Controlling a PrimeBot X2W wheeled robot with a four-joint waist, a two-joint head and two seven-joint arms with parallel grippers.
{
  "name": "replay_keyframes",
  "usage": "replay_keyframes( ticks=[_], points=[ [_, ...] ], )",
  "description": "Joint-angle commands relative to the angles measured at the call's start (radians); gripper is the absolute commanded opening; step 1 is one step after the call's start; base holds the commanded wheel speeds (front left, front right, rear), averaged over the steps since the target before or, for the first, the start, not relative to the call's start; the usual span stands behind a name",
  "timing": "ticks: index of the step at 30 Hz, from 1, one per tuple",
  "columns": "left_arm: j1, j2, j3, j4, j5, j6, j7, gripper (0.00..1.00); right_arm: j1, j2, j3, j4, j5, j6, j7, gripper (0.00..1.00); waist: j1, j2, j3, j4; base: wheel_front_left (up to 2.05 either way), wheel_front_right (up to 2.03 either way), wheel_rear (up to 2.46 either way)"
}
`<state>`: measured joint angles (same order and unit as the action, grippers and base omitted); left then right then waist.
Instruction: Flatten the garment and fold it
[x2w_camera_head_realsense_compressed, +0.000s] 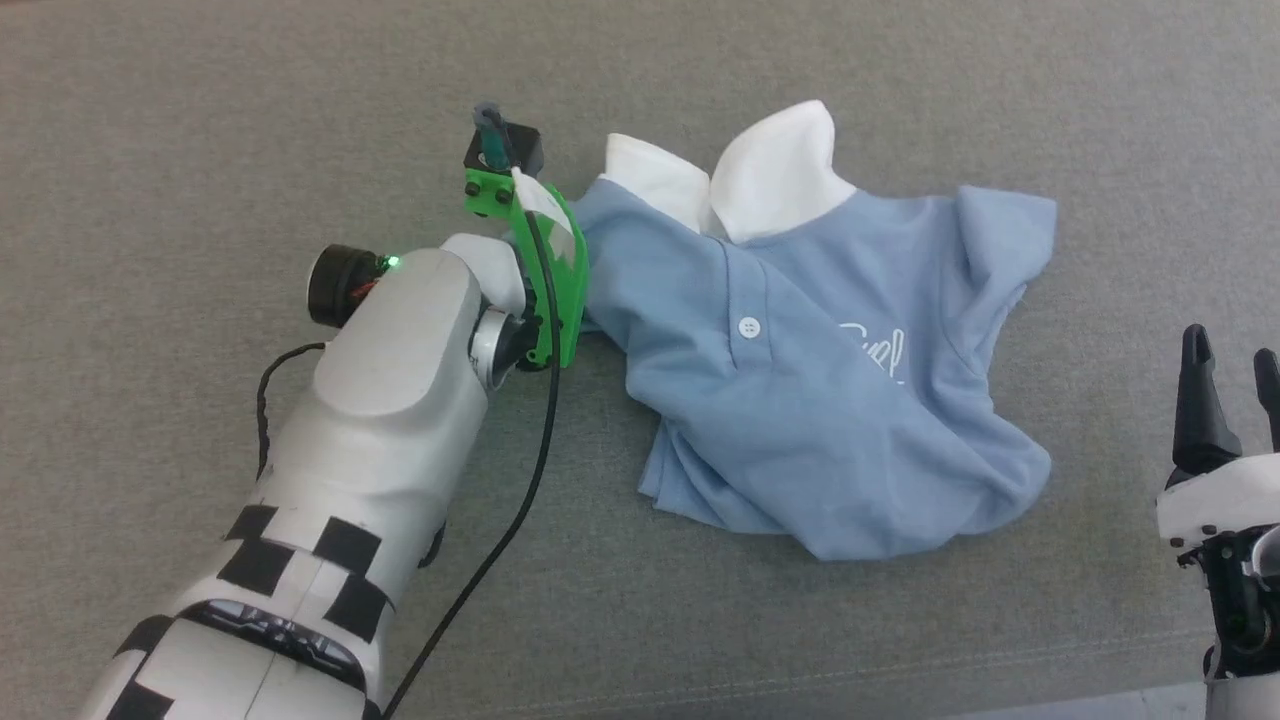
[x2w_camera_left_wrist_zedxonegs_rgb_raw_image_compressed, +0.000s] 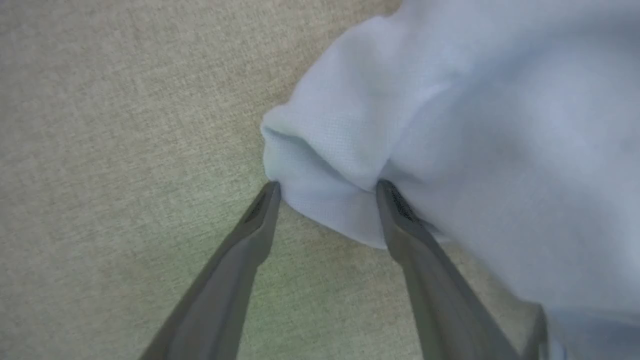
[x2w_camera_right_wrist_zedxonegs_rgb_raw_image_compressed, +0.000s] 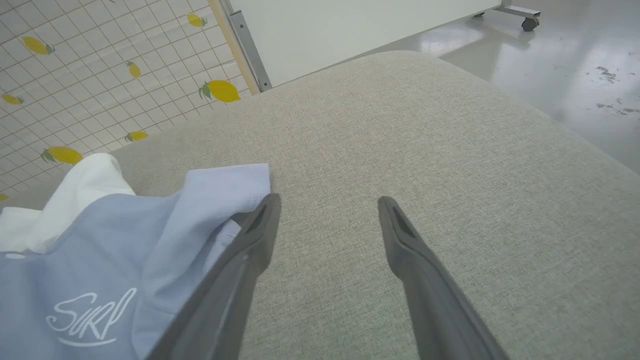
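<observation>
A: Where is the garment (x2w_camera_head_realsense_compressed: 800, 400) found?
B: Crumpled on the grey cushion (x2w_camera_head_realsense_compressed: 200, 120); one sleeve (x2w_camera_left_wrist_zedxonegs_rgb_raw_image_compressed: 320, 150) is straddled by the left gripper (x2w_camera_left_wrist_zedxonegs_rgb_raw_image_compressed: 325, 186), spread wide.
A: The right gripper (x2w_camera_right_wrist_zedxonegs_rgb_raw_image_compressed: 329, 200)?
B: Likewise spread, nothing pinched.

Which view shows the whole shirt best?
Head view: the shirt lies crumpled on the grey cushion, all of it in frame. Left wrist view gives a blurry close-up of one sleeve cuff at the open left gripper tips. Right wrist view catches the collar, the other sleeve and the lettering.
</observation>
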<state>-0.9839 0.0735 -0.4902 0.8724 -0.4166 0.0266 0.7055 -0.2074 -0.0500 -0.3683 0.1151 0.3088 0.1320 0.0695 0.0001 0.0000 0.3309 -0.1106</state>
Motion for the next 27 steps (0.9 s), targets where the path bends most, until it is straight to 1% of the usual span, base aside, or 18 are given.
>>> replay_keyframes(
  ticks=[1,5,7,10,14,16,20,22,25,27],
  points=[
    [-0.010,0.004,-0.019,0.027,0.018,-0.002,0.029,1.00,-0.019,0.000,-0.001,0.004,0.002,-0.001,-0.010,1.00,-0.0001,0.0000,0.033,-0.029,0.00,0.00,0.00],
    [0.005,0.003,-0.046,0.071,0.024,-0.004,0.083,1.00,-0.024,0.000,0.001,0.009,-0.002,-0.001,-0.014,1.00,-0.0001,0.0000,0.032,-0.024,0.00,0.00,0.00],
    [0.015,0.000,-0.045,0.071,0.014,-0.010,0.074,0.00,-0.025,0.000,0.002,0.013,-0.005,-0.001,-0.015,1.00,-0.0001,0.0000,0.027,-0.014,0.00,0.00,0.00],
    [0.027,-0.004,-0.029,0.059,-0.010,-0.017,0.031,0.00,-0.022,0.000,0.004,0.018,-0.009,-0.001,-0.016,1.00,-0.0001,0.0000,0.013,0.007,0.00,0.00,0.00],
    [0.038,-0.007,0.038,0.021,-0.076,-0.018,-0.067,0.00,-0.010,0.000,0.001,0.028,-0.020,-0.001,-0.015,1.00,-0.0001,0.0000,-0.031,0.048,0.00,0.00,0.00],
    [0.039,0.001,0.075,-0.004,-0.104,-0.014,-0.117,0.00,-0.003,0.000,-0.001,0.030,-0.027,-0.001,-0.012,1.00,-0.0001,0.0000,-0.057,0.068,0.00,0.00,0.00],
    [0.055,0.046,0.163,-0.076,-0.163,-0.001,-0.206,0.00,0.015,0.000,-0.002,0.031,-0.040,-0.001,-0.001,1.00,-0.0001,0.0000,-0.119,0.110,0.00,0.00,0.00],
    [0.083,0.077,0.194,-0.114,-0.177,0.016,-0.228,0.00,0.028,0.000,-0.003,0.028,-0.046,-0.001,0.007,1.00,-0.0001,0.0000,-0.146,0.129,0.00,0.00,0.00],
    [0.168,0.127,0.241,-0.167,-0.198,0.059,-0.242,0.00,0.047,0.000,-0.003,0.022,-0.050,-0.001,0.018,1.00,-0.0001,0.0000,-0.177,0.150,0.00,0.00,0.00],
    [0.246,0.158,0.266,-0.187,-0.211,0.091,-0.232,0.00,0.057,0.000,-0.001,0.017,-0.051,-0.001,0.026,1.00,-0.0001,0.0000,-0.188,0.157,0.00,0.00,0.00]
  ],
)
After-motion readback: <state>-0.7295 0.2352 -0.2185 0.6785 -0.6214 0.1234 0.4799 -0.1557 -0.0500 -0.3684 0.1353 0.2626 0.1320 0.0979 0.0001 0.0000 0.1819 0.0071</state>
